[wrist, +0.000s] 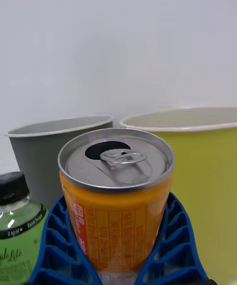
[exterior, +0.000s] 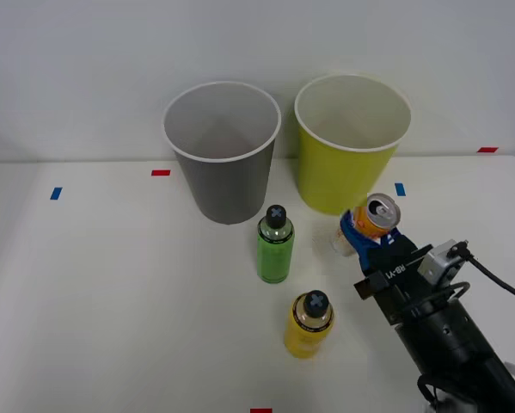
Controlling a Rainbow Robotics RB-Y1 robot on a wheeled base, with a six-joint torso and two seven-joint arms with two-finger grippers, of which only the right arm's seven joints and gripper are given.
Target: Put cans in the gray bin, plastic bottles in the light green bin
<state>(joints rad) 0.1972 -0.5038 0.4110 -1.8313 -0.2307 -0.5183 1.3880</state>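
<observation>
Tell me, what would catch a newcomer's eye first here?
Probably the orange can with its opened silver top, clasped between the blue ribbed fingers of the right gripper, just in front of the lime bin. Next, the two tall bins side by side at the back, gray bin on the left, with a green bottle and a yellow bottle standing before them.

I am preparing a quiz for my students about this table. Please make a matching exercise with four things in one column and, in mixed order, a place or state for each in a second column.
Things:
1. orange can
2. green bottle
3. yellow bottle
4. gray bin

Places or states:
A. stands to the left of the lime bin
B. sits between the blue fingers of the right tool
C. stands nearest the front edge of the table
D. stands just in front of the gray bin

Pairs: 1-B, 2-D, 3-C, 4-A
</observation>
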